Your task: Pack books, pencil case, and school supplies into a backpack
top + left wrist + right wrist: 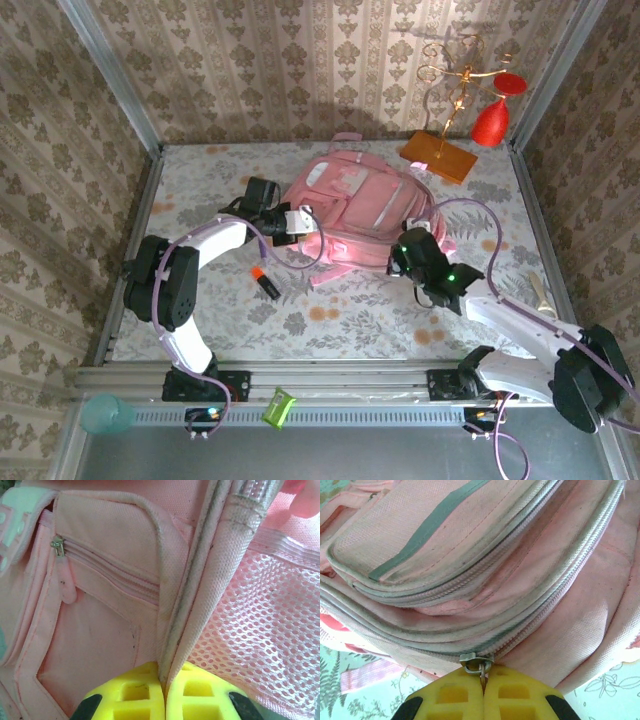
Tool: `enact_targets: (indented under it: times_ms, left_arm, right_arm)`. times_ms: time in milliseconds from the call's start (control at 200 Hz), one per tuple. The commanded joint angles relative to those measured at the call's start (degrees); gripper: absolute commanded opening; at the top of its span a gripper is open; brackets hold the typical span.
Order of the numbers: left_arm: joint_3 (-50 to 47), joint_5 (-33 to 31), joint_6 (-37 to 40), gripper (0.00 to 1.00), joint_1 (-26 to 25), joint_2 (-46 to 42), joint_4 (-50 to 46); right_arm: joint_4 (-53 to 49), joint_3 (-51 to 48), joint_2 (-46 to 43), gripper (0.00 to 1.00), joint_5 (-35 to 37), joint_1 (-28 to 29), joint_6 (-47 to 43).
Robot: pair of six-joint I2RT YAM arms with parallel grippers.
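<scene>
Zips (535,595) line the large soft pink fabric backpack (355,215), which we see lying flat in the middle of the flowered tabletop (340,320). Our left gripper (164,682) is clamped on a piped seam edge (175,630) beside the mesh side pocket (250,630). The right gripper (484,682) is pinched on a metal zipper pull (476,661). A short black-and-orange pen (266,282) lies near the backpack, apart from it.

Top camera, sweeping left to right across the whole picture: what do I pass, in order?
teal cup → black-and-orange pen → backpack → orange stand base → red ornament
</scene>
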Motion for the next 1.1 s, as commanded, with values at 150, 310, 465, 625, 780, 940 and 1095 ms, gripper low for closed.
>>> enact_targets:
  times_ms: [150, 310, 465, 625, 780, 940, 1095]
  left_arm:
    - [3.01, 2.32, -2.66, 0.47, 2.51, -0.98, -1.18]
    - [-0.48, 8.14, -5.59, 0.84, 2.65, -7.64, -0.6]
    - [-4.58, 12.06, -9.13, 0.81, -5.63, -13.34, 2.85]
    - [-5.26, 9.04, -6.24, 0.7, -14.03, -12.58, 3.86]
    - [-2.07, 6.13, -2.16, 0.58, -17.55, -9.04, 1.3]
    - [1.25, 5.21, 0.95, 0.49, -18.87, -5.12, -2.49]
    - [2.54, 0.94, 2.86, 0.41, -19.76, -2.67, -2.62]
  right_arm:
    - [2.27, 0.27, 0.22, 0.0, -20.64, -1.97, -3.06]
    - [5.43, 1.0, 1.74, 0.0, -26.96, -1.76, -1.82]
    - [7.77, 1.57, 3.05, 0.0, -30.37, -1.12, -1.22]
    - [7.69, 2.65, 3.51, 0.0, -32.58, -0.49, -3.25]
    - [8.73, 2.94, 2.89, 0.0, -34.07, -0.48, -4.03]
    - [10.81, 2.58, 2.82, 0.0, -35.38, -0.31, -2.78]
    - [12.08, 2.67, 2.35, 0.0, -36.96, 0.13, -2.84]
